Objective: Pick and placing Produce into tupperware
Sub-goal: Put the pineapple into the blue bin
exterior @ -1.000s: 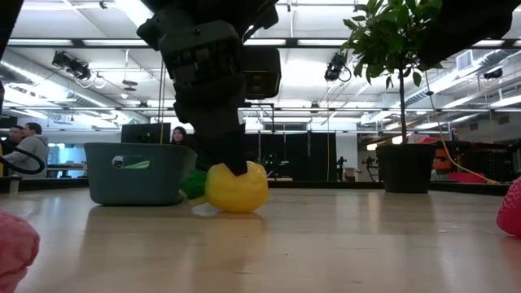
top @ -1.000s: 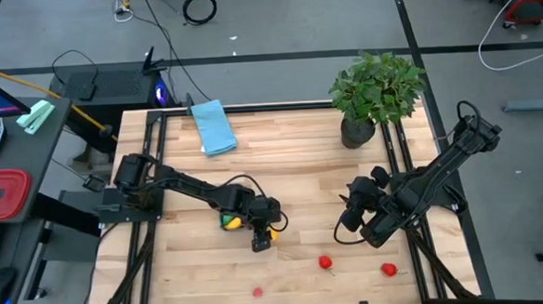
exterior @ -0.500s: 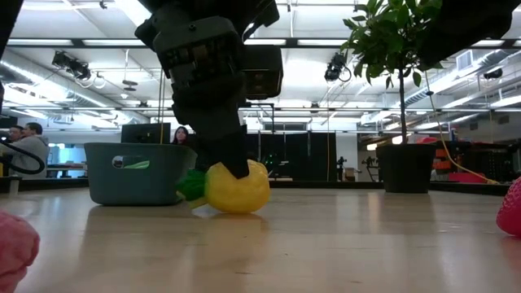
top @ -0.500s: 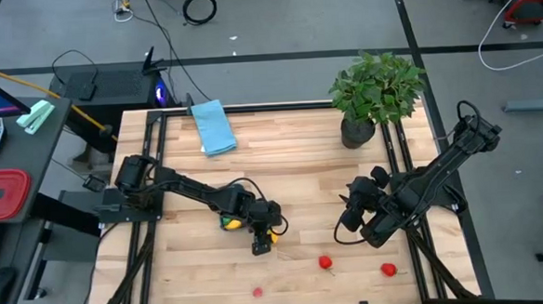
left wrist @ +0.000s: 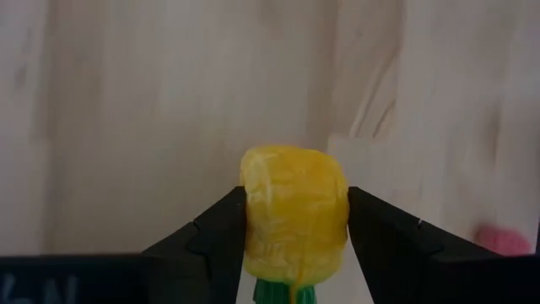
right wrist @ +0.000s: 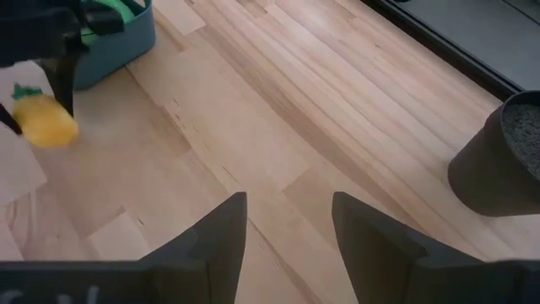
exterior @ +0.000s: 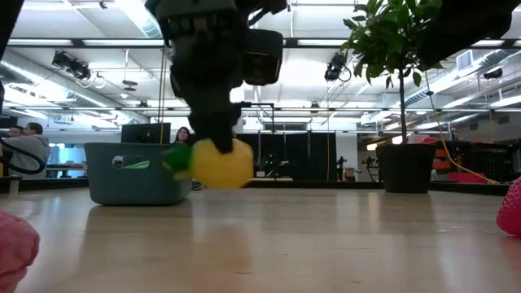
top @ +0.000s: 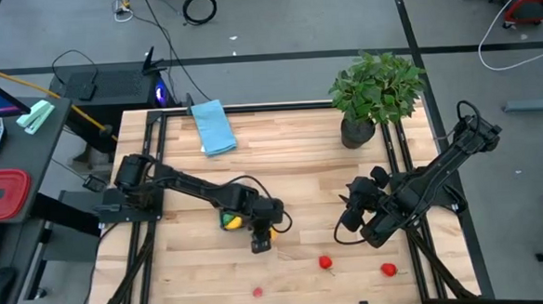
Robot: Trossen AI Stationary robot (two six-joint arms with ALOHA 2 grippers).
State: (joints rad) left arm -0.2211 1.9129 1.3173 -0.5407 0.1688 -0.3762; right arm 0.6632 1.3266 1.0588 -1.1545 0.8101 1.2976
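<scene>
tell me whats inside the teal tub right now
The teal tub holds green pieces, seen over its rim. A yellow piece shows there too, and the left arm covers part of the tub. The left gripper holds another yellow piece outside it.

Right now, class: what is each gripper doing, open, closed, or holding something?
Left gripper: closed on the yellow piece with green stem, lifted off the table.
Right gripper: open, holding nothing.

Bright overhead lighting, low view motion-blurred

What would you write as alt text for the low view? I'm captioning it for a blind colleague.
The left hand holds the yellow piece with green stem lifted clear of the wooden table, beside the teal tupperware. A potted plant stands at right, and red toy pieces sit blurred at both edges.
</scene>
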